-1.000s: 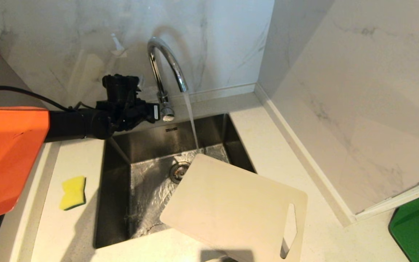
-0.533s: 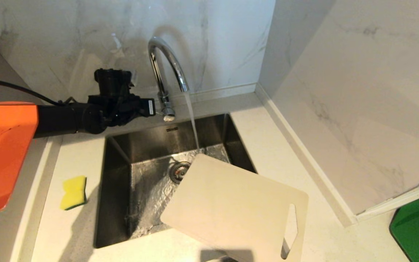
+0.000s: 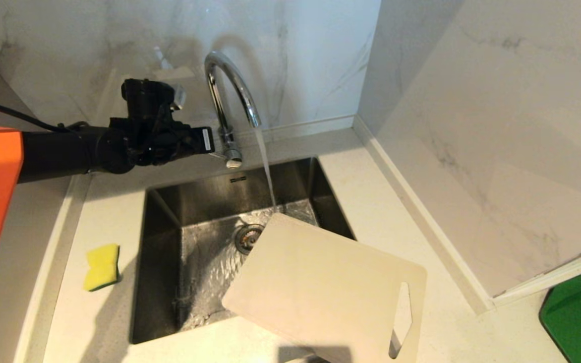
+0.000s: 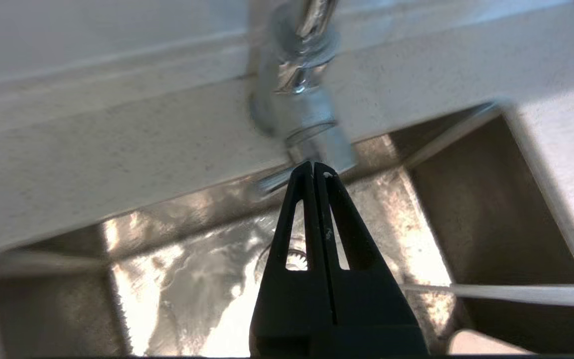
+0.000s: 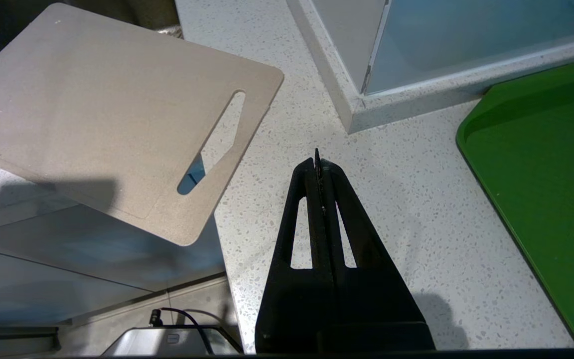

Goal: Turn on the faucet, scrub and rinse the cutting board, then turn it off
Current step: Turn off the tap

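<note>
Water runs from the chrome faucet (image 3: 230, 88) into the sink (image 3: 159, 282). My left gripper (image 3: 211, 142) is shut and empty, just left of the faucet's base. In the left wrist view its tips (image 4: 314, 168) sit right in front of the faucet base (image 4: 297, 104), beside the thin lever (image 4: 269, 183); I cannot tell if they touch. The beige cutting board (image 3: 321, 287) lies tilted over the sink's front right corner, its slot handle over the counter. My right gripper (image 5: 317, 159) is shut, hanging over the counter near the board's (image 5: 102, 109) handle end.
A yellow sponge (image 3: 102, 266) lies on the counter left of the sink. A green board (image 3: 580, 312) sits at the far right, beyond a marble corner wall. The drain (image 3: 247, 237) shows under rippling water. The backsplash stands close behind the faucet.
My left arm has drawn back to the left and risen a little from the faucet base, gripper still shut. Water keeps running; the board and sponge have not moved.
</note>
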`<state>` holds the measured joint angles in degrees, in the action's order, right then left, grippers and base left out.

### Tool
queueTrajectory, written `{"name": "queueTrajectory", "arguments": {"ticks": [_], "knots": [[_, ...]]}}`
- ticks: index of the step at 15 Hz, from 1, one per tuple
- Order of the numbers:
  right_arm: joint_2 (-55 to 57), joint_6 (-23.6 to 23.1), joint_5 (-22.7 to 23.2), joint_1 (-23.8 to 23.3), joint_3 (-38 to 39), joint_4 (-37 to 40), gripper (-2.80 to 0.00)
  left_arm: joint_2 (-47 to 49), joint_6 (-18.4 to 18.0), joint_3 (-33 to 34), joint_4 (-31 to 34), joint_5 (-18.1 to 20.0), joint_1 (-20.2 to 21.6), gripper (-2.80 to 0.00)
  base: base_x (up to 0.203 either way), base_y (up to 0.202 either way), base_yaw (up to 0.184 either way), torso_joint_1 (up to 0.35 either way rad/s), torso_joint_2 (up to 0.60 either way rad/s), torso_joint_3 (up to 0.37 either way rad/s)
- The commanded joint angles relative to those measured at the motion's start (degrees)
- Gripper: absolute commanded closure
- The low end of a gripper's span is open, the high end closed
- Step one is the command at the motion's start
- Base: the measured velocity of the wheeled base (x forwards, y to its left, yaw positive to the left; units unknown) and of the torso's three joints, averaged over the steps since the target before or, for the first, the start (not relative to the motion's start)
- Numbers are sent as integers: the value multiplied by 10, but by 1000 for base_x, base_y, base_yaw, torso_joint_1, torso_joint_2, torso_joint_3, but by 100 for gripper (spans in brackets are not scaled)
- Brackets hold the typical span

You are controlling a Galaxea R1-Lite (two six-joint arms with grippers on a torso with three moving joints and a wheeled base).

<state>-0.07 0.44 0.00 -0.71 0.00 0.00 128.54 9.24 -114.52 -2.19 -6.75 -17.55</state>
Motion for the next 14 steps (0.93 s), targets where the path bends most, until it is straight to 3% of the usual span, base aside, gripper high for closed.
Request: {"name": "queueTrajectory", "arguments": {"ticks": [1, 8, 14], "knots": [[0, 0, 0, 0, 0, 0, 0, -3, -2, 1, 11, -4, 0, 0, 0, 0, 0, 0, 0, 0], [0, 0, 0, 0, 0, 0, 0, -4, 0, 0, 98, -7, 0, 0, 0, 0, 0, 0, 0, 0], [0, 0, 0, 0, 1, 0, 0, 6, 0, -1, 96, -20, 1, 0, 0, 0, 0, 0, 0, 0]]}}
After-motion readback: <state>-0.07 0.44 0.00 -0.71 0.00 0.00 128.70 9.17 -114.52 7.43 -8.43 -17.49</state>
